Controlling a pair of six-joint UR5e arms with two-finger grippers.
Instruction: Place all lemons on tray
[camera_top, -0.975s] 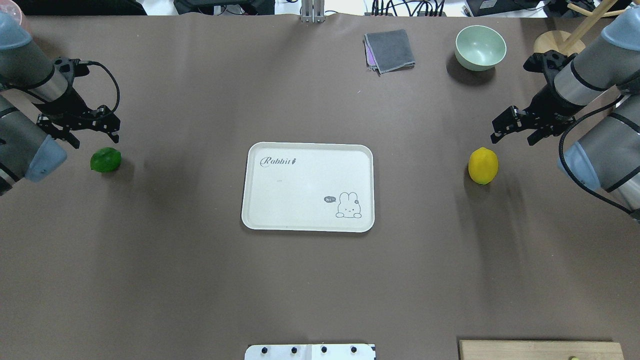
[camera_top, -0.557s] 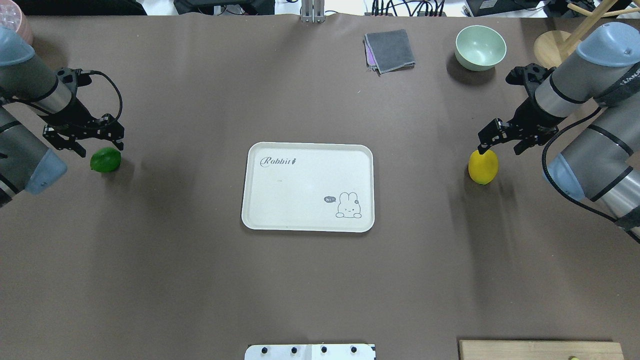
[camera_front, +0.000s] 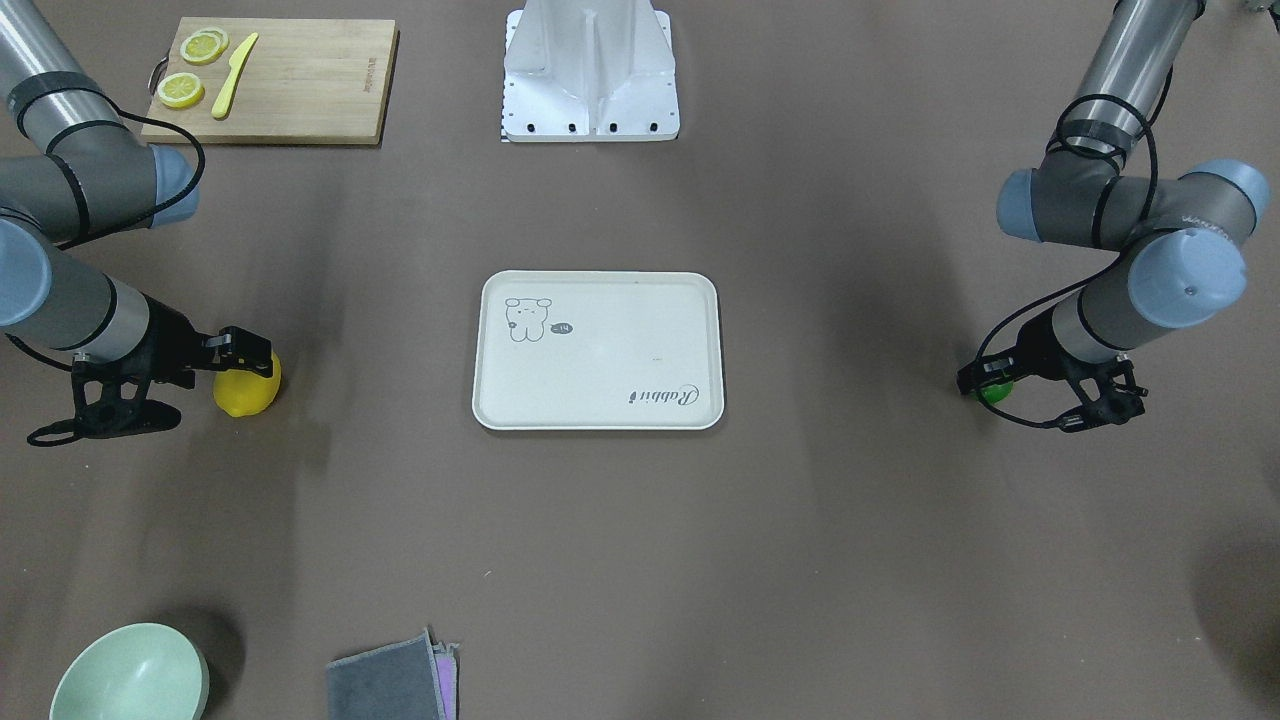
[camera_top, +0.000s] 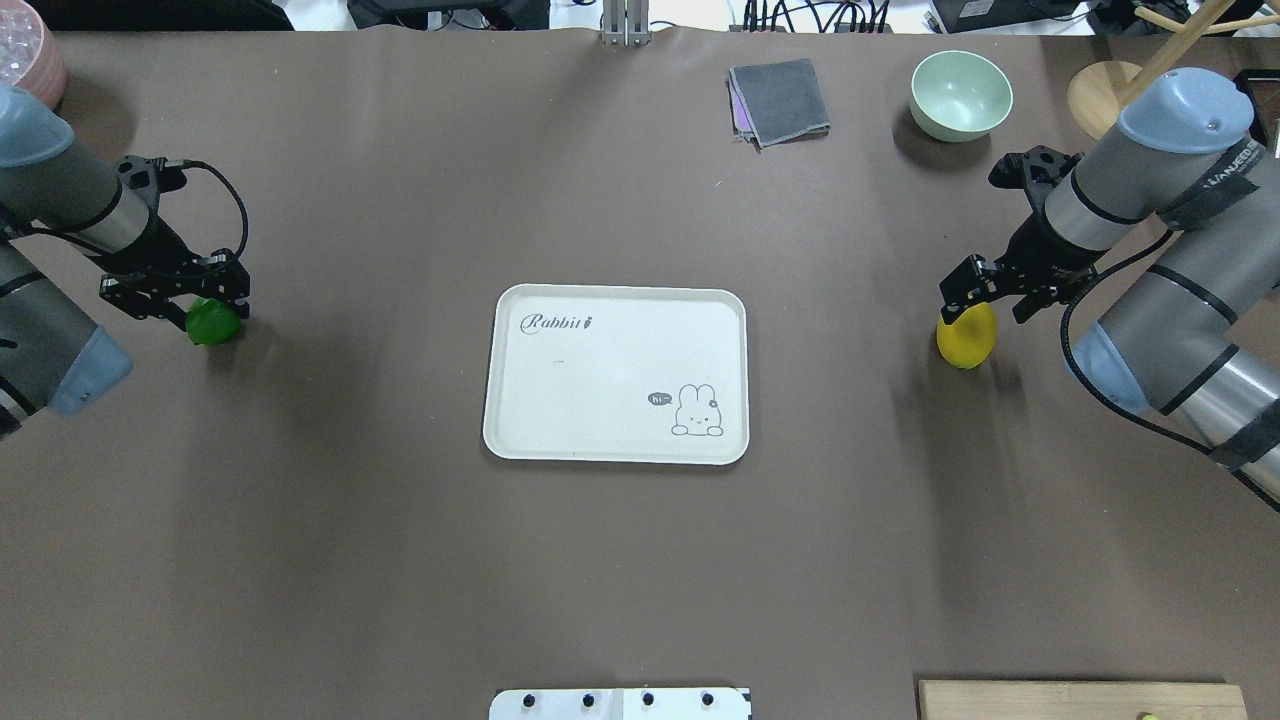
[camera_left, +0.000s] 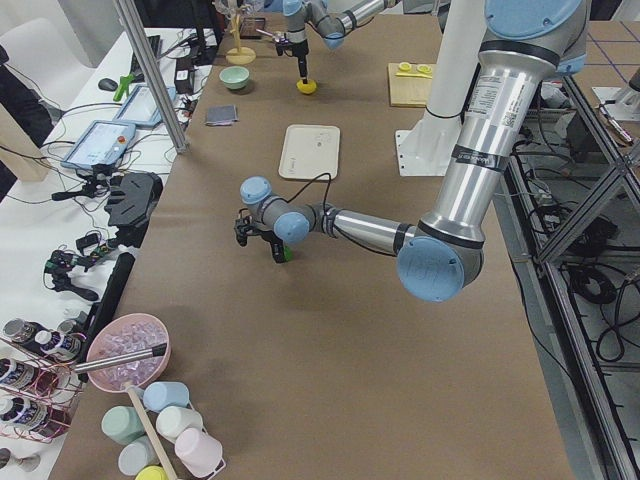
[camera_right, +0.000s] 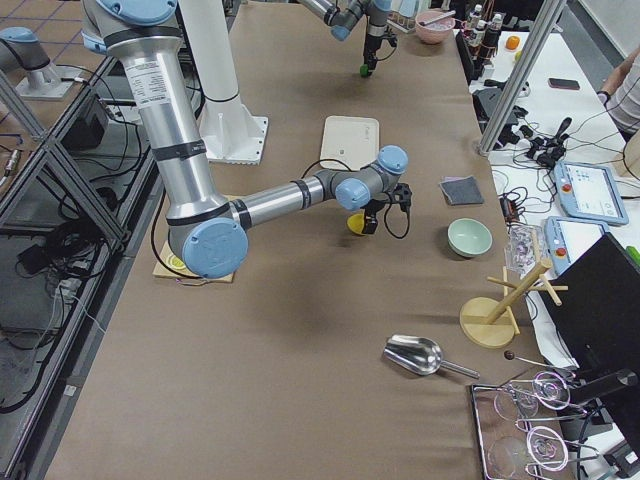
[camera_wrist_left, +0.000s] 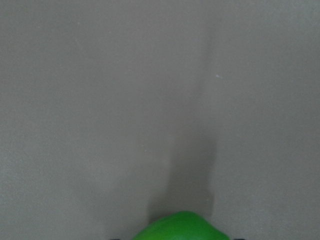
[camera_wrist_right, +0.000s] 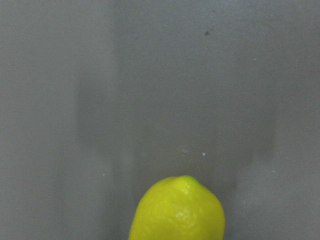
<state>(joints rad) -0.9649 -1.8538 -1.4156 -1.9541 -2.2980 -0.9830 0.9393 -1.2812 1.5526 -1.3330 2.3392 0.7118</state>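
Observation:
The yellow lemon (camera_top: 966, 337) lies on the table right of the off-white tray (camera_top: 600, 370). The green lemon (camera_top: 213, 325) lies far to the tray's left. My left gripper (camera_top: 195, 305) is open and low over the green lemon, with a finger on either side of it. My right gripper (camera_top: 984, 306) is open and low over the yellow lemon's far end. The tray holds nothing. The left wrist view shows the green lemon (camera_wrist_left: 181, 227) at its bottom edge. The right wrist view shows the yellow lemon (camera_wrist_right: 177, 210) close below. The fingers show in neither wrist view.
A green bowl (camera_top: 961, 95), a folded grey cloth (camera_top: 780, 100) and a wooden rack base (camera_top: 1105, 90) stand at the far edge. A cutting board (camera_front: 290, 90) with lemon slices and a yellow knife lies near the robot base (camera_front: 590, 70).
Both grippers have come down onto their lemons. The left one moved toward the robot base, over the green lemon. The right one moved left over the yellow lemon. Neither lemon has moved.

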